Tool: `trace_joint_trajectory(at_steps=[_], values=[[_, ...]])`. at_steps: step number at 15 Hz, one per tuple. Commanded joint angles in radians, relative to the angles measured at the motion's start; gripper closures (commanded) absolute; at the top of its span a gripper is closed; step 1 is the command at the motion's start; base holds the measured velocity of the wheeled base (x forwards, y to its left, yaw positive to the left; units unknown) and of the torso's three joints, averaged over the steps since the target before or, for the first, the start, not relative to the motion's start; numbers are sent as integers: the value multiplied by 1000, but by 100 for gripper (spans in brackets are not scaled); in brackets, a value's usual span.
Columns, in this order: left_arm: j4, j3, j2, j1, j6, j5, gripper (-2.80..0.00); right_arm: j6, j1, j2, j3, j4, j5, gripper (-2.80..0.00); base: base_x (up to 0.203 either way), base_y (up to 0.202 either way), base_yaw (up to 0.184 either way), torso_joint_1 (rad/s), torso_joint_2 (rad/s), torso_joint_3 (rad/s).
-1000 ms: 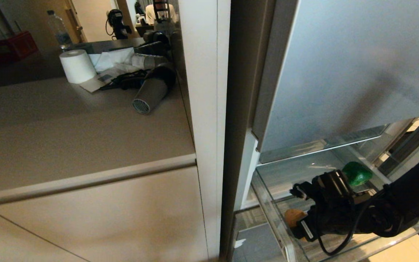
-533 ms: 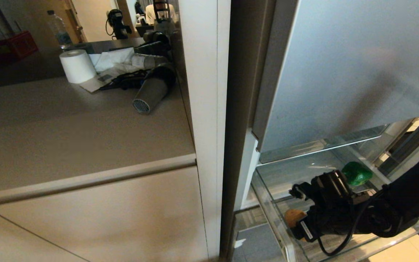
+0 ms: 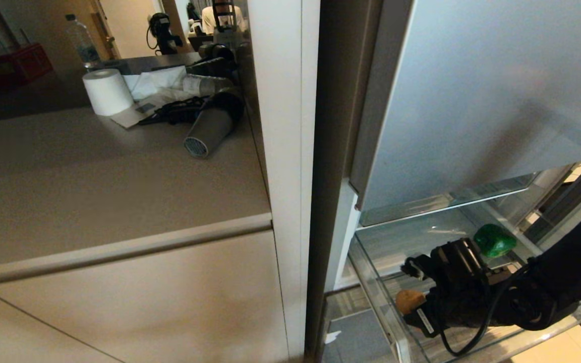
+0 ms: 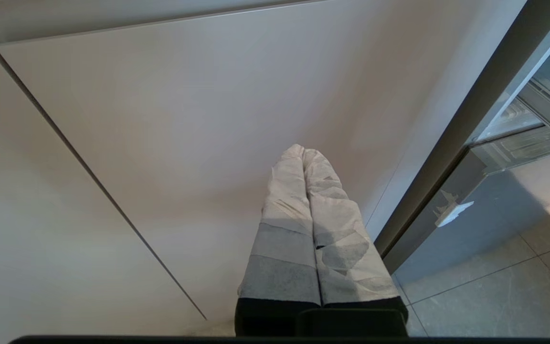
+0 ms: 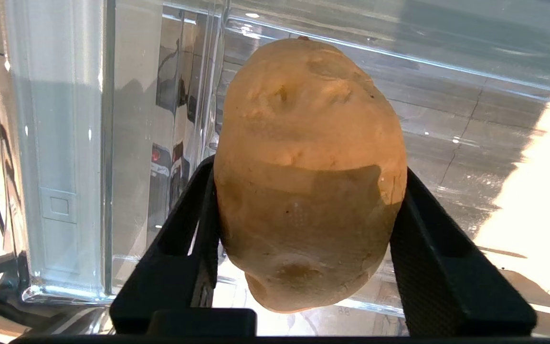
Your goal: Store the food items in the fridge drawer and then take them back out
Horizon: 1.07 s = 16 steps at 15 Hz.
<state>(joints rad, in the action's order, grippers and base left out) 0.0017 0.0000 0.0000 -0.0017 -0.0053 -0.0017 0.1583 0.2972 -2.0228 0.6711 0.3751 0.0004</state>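
Drawer front corner: the right claw (image 5: 303, 191) sits here, its fingers (image 5: 194, 229) pressed to both sides of the potato (image 5: 308, 167), with the clear wall of the fridge drawer (image 3: 371, 282) just beside.
Drawer rear: the green pepper (image 3: 495, 241) stands at the far side, well apart from the potato; bare ribbed floor lies between.
Overhead: the fridge's door panel (image 3: 472, 101) and a glass shelf (image 3: 447, 201) overhang the drawer's back.
Left claw (image 4: 303, 157): near the cabinet door (image 4: 160, 119).

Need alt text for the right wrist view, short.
A tan potato sits between the right gripper's two black fingers, which press against its sides. Behind it are the clear walls of the fridge drawer.
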Motion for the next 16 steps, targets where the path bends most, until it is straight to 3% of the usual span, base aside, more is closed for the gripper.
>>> trace_joint_trajectory(at_steps=[1,6,16], values=[[0,0,2,0,-1,0,0,2,0,11,-2,1,0,0,0,0,0,0,0,0],[0,0,2,0,-1,0,0,4,-5,190,-43,-8,-1,0,0,0,0,0,0,0],[0,0,2,0,-1,0,0,5,24,713,-287,-56,4,0,0,0,0,0,0,0]])
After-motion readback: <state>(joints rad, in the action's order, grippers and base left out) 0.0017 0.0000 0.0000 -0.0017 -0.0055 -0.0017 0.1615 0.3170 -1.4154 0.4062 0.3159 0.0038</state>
